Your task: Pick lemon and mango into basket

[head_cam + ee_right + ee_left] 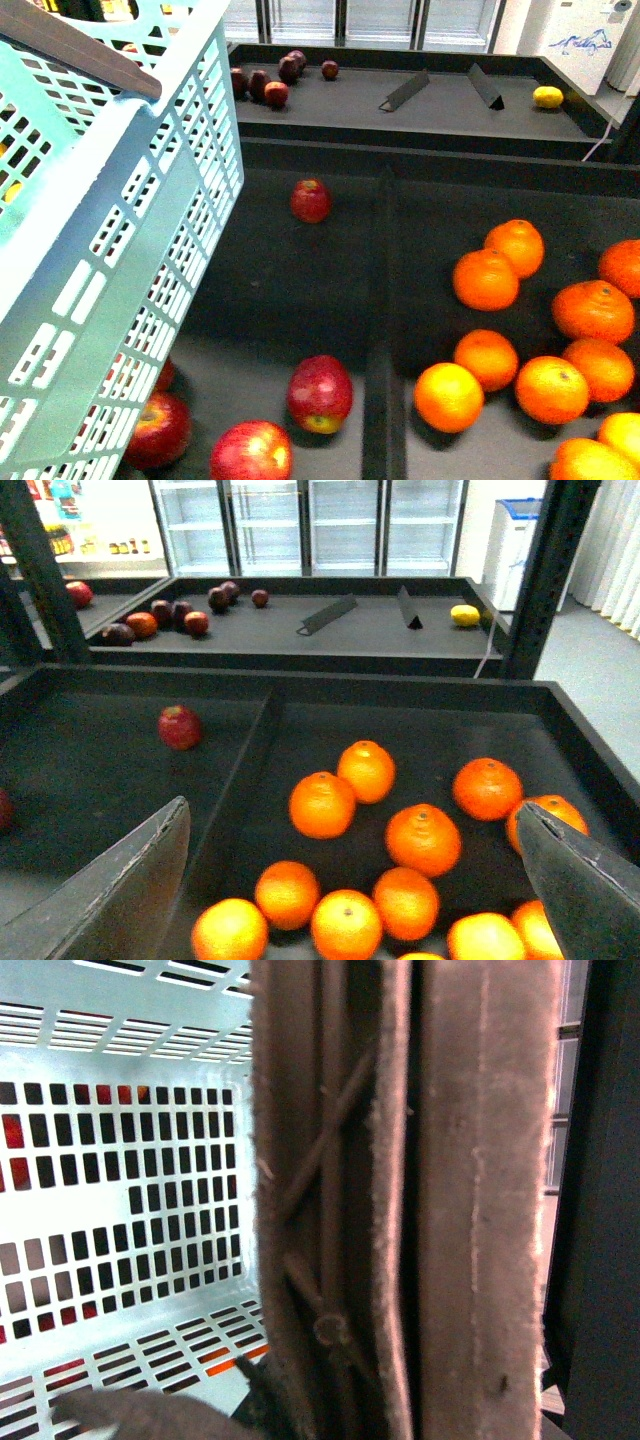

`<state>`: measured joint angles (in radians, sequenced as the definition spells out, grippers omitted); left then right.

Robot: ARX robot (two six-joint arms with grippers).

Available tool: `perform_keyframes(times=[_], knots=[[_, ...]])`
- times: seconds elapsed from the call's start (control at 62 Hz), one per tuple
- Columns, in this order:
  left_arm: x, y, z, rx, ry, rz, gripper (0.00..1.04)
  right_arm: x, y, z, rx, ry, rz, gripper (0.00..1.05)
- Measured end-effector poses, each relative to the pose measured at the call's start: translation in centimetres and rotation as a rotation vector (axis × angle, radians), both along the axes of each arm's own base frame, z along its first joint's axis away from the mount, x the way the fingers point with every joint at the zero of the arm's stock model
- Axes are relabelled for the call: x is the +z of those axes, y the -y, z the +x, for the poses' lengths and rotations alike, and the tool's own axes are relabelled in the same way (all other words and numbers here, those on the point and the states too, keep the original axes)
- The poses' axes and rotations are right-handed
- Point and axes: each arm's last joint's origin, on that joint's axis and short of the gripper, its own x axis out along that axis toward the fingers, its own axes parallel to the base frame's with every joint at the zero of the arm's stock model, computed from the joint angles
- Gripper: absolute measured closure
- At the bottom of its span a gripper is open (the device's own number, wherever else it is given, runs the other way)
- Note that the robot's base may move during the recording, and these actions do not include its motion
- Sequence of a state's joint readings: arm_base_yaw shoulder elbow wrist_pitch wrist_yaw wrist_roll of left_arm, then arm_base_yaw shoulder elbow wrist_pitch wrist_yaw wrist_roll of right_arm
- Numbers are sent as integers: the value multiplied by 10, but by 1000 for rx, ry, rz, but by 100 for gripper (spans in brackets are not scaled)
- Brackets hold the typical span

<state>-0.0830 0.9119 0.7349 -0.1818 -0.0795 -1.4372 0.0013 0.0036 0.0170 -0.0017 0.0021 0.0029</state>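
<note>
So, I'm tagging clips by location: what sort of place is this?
Probably a grocery shop's produce section, possibly a mock-up: dark display trays hold loose oranges and apples, glass-door fridges line the back wall, and a turquoise shopping basket is at the left.

At your left was the turquoise slotted plastic basket (120,250); red round apples (320,392) lay beside it, round oranges (486,279) in the compartment (440,215) to their right, a small yellow lemon (547,96) on the shelf (440,112) behind.

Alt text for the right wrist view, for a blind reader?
The open right claw hovers over a dark bin of oranges. A red apple lies in the neighbouring compartment; a lemon sits on the far shelf.
</note>
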Motion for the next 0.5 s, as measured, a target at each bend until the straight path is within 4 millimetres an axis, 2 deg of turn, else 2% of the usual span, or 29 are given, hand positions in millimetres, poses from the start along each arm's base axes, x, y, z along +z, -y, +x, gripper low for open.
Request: perform_keyframes(times=[0.5], knots=[[0, 0, 0, 1, 1, 0, 90, 0, 0, 0, -3, 0, 0, 9]])
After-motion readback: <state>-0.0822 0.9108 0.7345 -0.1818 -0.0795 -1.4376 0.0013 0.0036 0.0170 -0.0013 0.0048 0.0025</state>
